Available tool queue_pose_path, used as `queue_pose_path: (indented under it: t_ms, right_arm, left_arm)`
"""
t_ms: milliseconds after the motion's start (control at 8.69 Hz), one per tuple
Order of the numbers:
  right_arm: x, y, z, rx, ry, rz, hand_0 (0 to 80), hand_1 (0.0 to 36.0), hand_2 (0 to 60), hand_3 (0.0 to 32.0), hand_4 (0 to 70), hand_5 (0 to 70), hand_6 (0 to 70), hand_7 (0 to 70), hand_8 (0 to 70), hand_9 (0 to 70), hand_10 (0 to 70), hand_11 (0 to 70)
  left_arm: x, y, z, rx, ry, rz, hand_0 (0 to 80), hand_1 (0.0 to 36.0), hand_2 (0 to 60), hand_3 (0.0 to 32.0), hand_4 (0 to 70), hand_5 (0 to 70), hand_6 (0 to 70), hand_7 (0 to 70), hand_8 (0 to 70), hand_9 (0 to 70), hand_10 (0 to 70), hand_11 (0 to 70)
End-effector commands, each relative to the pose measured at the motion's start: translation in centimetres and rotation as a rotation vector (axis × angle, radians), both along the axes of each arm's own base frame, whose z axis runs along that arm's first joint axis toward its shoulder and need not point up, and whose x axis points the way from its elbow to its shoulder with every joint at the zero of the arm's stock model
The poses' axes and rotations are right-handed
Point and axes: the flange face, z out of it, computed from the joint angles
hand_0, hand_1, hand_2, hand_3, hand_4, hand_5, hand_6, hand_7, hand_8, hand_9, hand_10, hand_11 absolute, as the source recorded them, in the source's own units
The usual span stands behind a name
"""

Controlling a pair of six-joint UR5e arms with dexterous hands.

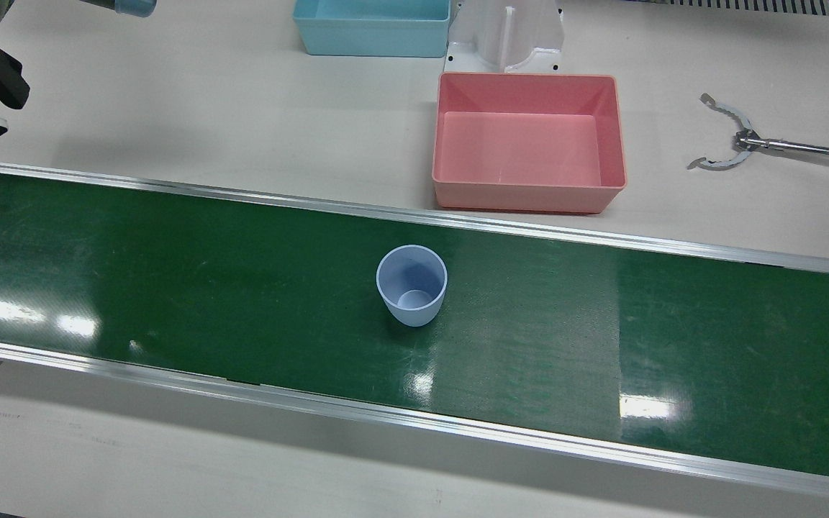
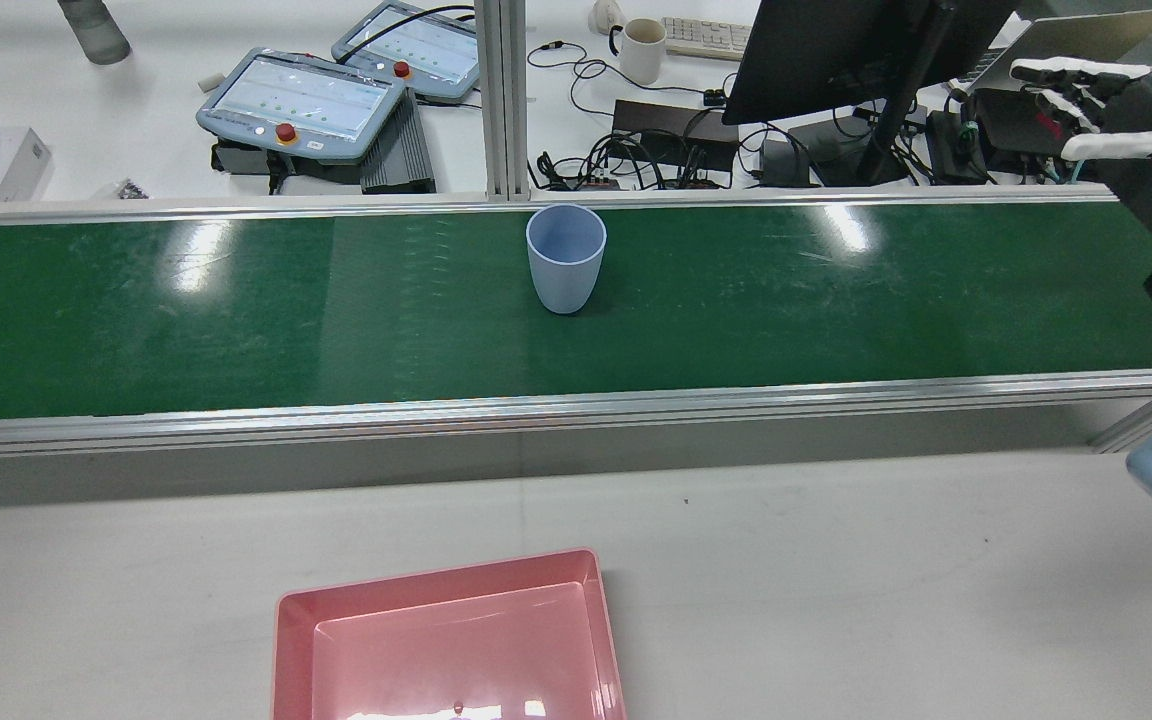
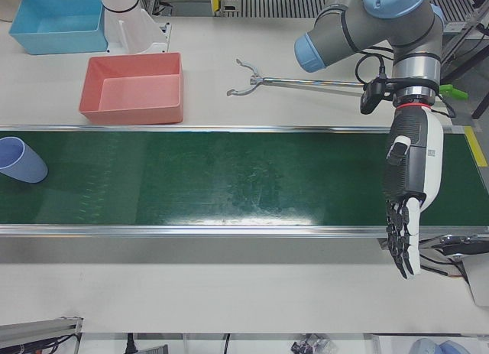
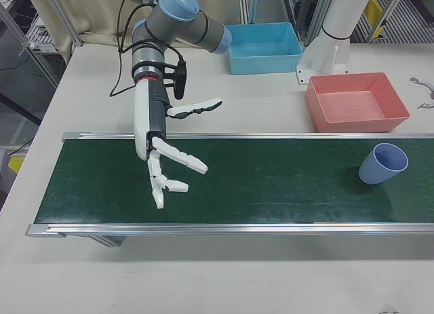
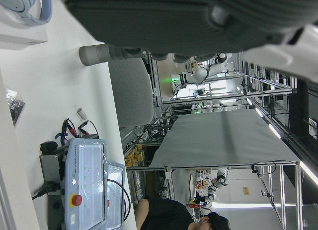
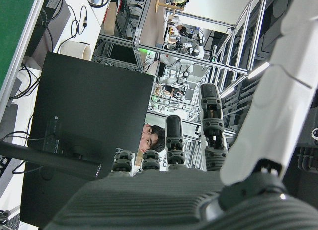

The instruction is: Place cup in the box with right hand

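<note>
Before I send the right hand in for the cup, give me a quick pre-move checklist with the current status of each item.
1. Pale blue plastic cup upright on the green conveyor belt, mouth up: ok.
2. Right hand open, fingers spread, holding nothing: ok.
3. Belt between right hand and cup free of objects: ok.
4. Pink rectangular plastic box empty, beside the belt on the table: ok.
5. Left hand open, hanging over the far end of the belt, well away from the cup: ok.
6. Belt stopped or moving: cannot tell from these views.
</note>
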Motion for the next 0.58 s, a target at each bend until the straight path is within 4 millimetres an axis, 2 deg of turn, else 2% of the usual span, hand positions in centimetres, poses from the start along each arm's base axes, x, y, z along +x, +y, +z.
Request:
queue_pose_path:
  t_ms: [0, 460]
  right_arm:
    - [0.12, -0.03, -0.01, -0.001, -0.001, 0.001, 53.2, 8.2, 0.0, 2.8, 28.4, 4.6, 7.6, 39.5, 2.5, 9.4, 4.8, 8.3]
    - [0.06, -0.18, 0.03, -0.001, 0.0, 0.001, 53.2, 8.5, 0.0, 2.8, 28.6, 4.6, 7.6, 39.4, 2.3, 9.1, 4.7, 8.2]
  left_arm:
    - [0.0, 0.0, 0.0, 0.0, 0.001, 0.0, 0.0, 0.0, 0.0, 0.0, 0.0, 0.0, 0.0, 0.0, 0.0, 0.0, 0.0, 0.0]
    - [0.0, 0.0, 0.0, 0.0, 0.0, 0.0, 0.0, 0.0, 0.0, 0.0, 0.0, 0.0, 0.0, 0.0, 0.0, 0.0, 0.0, 0.0]
